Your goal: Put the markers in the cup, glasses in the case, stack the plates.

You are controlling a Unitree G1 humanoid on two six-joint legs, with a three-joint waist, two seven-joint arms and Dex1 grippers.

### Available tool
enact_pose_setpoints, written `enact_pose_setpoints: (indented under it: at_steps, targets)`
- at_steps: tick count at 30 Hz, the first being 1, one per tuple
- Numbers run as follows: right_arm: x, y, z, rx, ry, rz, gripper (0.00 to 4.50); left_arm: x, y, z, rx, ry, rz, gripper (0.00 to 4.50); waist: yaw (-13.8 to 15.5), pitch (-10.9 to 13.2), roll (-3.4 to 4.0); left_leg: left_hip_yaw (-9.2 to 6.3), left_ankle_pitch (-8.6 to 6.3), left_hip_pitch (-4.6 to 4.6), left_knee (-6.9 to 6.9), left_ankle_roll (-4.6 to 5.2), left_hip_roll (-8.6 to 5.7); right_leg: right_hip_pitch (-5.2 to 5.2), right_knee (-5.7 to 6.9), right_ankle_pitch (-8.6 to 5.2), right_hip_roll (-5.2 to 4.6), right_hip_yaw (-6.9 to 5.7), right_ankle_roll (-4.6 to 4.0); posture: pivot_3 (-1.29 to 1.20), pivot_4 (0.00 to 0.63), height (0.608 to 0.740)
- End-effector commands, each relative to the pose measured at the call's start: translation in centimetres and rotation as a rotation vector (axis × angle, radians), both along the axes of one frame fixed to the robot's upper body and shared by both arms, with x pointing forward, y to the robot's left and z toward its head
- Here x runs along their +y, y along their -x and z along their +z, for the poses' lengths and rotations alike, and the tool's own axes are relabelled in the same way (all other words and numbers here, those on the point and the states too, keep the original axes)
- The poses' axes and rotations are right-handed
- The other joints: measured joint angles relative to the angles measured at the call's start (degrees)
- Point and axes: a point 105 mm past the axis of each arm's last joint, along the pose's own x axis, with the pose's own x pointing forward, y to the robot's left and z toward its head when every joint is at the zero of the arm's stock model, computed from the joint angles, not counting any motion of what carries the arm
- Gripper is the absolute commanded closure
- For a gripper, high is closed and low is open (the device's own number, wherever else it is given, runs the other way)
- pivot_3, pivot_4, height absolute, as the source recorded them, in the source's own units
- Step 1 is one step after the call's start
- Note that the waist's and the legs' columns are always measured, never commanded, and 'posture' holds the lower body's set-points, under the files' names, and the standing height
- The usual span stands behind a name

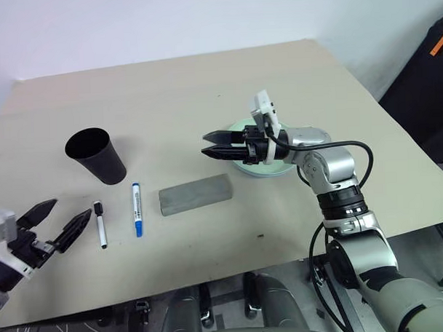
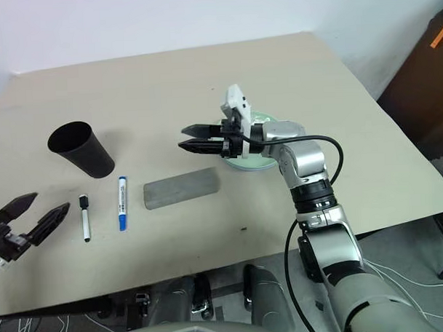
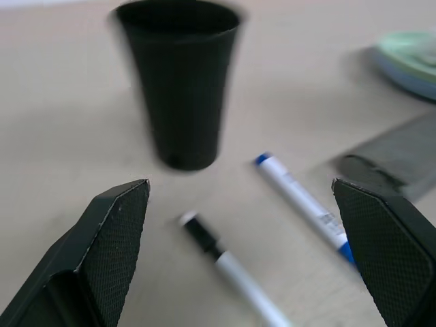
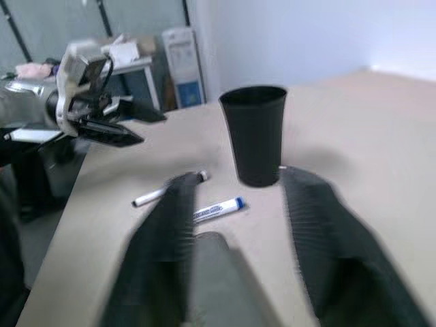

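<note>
The black cup (image 1: pixel 96 156) stands upright at the table's left. In front of it lie the markers, side by side: the black-capped one (image 1: pixel 100 225) and the blue-capped one (image 1: pixel 136 209). The grey case (image 1: pixel 195 194) lies shut at the middle. The mint green plate rests on the light blue one (image 1: pixel 259 170), partly behind my right hand. My right gripper (image 1: pixel 204 144) hovers above the table, pointing left towards the cup, open with nothing between its fingers. My left gripper (image 1: pixel 69 209) is open just left of the black-capped marker. The glasses are hidden.
The tan table (image 1: pixel 204 86) ends just in front of the markers and the case. A dark object with an orange patch (image 1: pixel 436 49) stands off the table's far right corner.
</note>
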Motion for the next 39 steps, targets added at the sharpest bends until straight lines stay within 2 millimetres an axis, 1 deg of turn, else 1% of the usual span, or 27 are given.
enact_pose_setpoints:
  at_steps: [1, 4, 5, 9, 11, 15, 17, 22, 24, 26, 31, 33, 35, 39]
  targets:
    - [-0.6, 1.1, 1.2, -0.079, -0.012, 0.026, 1.12, 1.7, 0.7, 0.2, -0.008, -0.024, 0.08, 0.0, 0.33, -0.01, -0.03, 0.21, 0.01, 0.13, -0.08, -0.04, -0.07, -0.16, -0.01, -0.25, -0.07, 0.05, 0.08, 0.0, 0.15, 0.74]
    - [-0.8, 1.4, 0.8, -0.109, 0.028, 0.024, 0.12, 2.2, 0.7, 0.0, -0.015, -0.064, 0.112, 0.0, 0.13, 0.0, -0.03, 0.13, 0.14, 0.09, -0.15, -0.26, -0.06, -0.28, -0.06, -0.32, -0.04, -0.04, -0.09, 0.0, 0.15, 0.74]
    - [-0.7, 1.4, 0.8, -0.112, 0.031, 0.015, 0.03, 2.3, 0.7, -0.2, -0.007, -0.063, 0.122, 0.0, -0.1, 0.0, -0.03, 0.13, 0.14, 0.03, -0.14, -0.26, -0.05, -0.29, -0.07, -0.22, -0.04, -0.09, -0.22, 0.0, 0.15, 0.74]
    - [-0.2, 0.6, 0.5, -0.136, 0.041, -0.053, 0.03, 2.3, 0.2, -1.2, 0.037, -0.072, 0.149, 0.0, -0.36, -0.02, -0.1, 0.19, 0.13, 0.01, -0.03, -0.25, -0.05, -0.23, -0.07, -0.16, -0.07, -0.09, -0.17, 0.0, 0.15, 0.74]
    - [-0.1, 0.6, 0.2, -0.137, 0.053, -0.058, 0.03, 1.8, -0.1, -1.6, 0.057, -0.071, 0.152, 0.0, -0.3, -0.02, -0.11, 0.18, 0.14, 0.04, 0.0, -0.25, -0.04, -0.2, -0.06, -0.14, -0.06, -0.1, -0.15, 0.0, 0.15, 0.74]
    - [-0.4, 0.4, 0.5, -0.136, 0.039, -0.076, 0.03, 0.9, -0.6, -2.3, 0.106, -0.082, 0.164, 0.0, -0.17, -0.03, -0.14, 0.15, 0.14, 0.04, 0.02, -0.25, -0.02, -0.16, -0.06, -0.1, -0.08, -0.15, -0.15, 0.0, 0.15, 0.74]
    - [-0.6, 0.2, 0.3, -0.14, 0.049, -0.09, 0.03, 0.4, -1.0, -2.6, 0.117, -0.071, 0.172, 0.0, -0.19, -0.03, -0.14, 0.15, 0.13, 0.04, 0.02, -0.25, -0.02, -0.14, -0.07, -0.09, -0.08, -0.15, -0.15, 0.0, 0.15, 0.74]
    - [-0.7, -0.3, 0.1, -0.155, 0.056, -0.119, 0.03, -1.4, -2.3, -2.7, 0.118, -0.088, 0.147, 0.0, -0.18, -0.03, -0.14, 0.15, 0.14, 0.04, 0.01, -0.25, -0.02, -0.14, -0.06, -0.09, -0.06, -0.15, -0.16, 0.0, 0.15, 0.74]
    - [-0.7, -0.3, 0.2, -0.156, 0.052, -0.123, 0.03, -1.9, -2.8, -3.4, 0.148, -0.105, 0.151, 0.0, -0.17, -0.03, -0.14, 0.15, 0.14, 0.05, 0.03, -0.25, -0.02, -0.12, -0.04, -0.09, -0.05, -0.16, -0.15, 0.0, 0.15, 0.74]
    - [-0.7, -0.4, 0.2, -0.154, 0.049, -0.127, 0.03, -2.2, -3.1, -3.9, 0.177, -0.118, 0.156, 0.0, -0.23, -0.04, -0.16, 0.15, 0.14, 0.06, 0.09, -0.25, -0.02, -0.11, 0.03, -0.08, -0.05, -0.15, -0.15, 0.0, 0.15, 0.74]
    - [-1.0, -0.7, 0.3, -0.153, 0.051, -0.147, 0.03, -2.9, -3.7, -4.5, 0.246, -0.125, 0.197, 0.0, -0.18, -0.02, -0.16, 0.13, 0.14, 0.06, 0.44, -0.25, 0.02, -0.1, 0.37, -0.09, -0.06, -0.15, -0.15, 0.0, 0.15, 0.74]
    - [-1.1, -0.9, 0.2, -0.157, 0.056, -0.16, 0.03, -2.6, -3.9, -4.9, 0.304, -0.136, 0.255, 0.0, -0.1, -0.02, -0.17, 0.04, 0.14, 0.05, 0.68, -0.25, 0.12, -0.02, 0.44, -0.09, 0.0, -0.21, -0.14, 0.0, 0.15, 0.74]
    - [-1.2, -1.0, 0.4, -0.164, 0.045, -0.169, 0.03, -1.8, -3.9, -5.2, 0.355, -0.135, 0.332, 0.0, -0.03, -0.02, -0.17, -0.05, 0.14, 0.05, 0.76, -0.25, 0.12, 0.05, 0.44, -0.12, 0.0, -0.26, 0.06, 0.0, 0.15, 0.74]
    - [-1.2, -1.1, 0.5, -0.167, 0.049, -0.175, 0.03, -1.7, -4.1, -4.9, 0.417, -0.092, 0.385, 0.0, -0.02, -0.02, -0.16, -0.17, 0.14, 0.05, 0.77, -0.25, 0.12, 0.11, 0.35, 0.12, 0.05, -0.28, 0.03, 0.0, 0.15, 0.74]
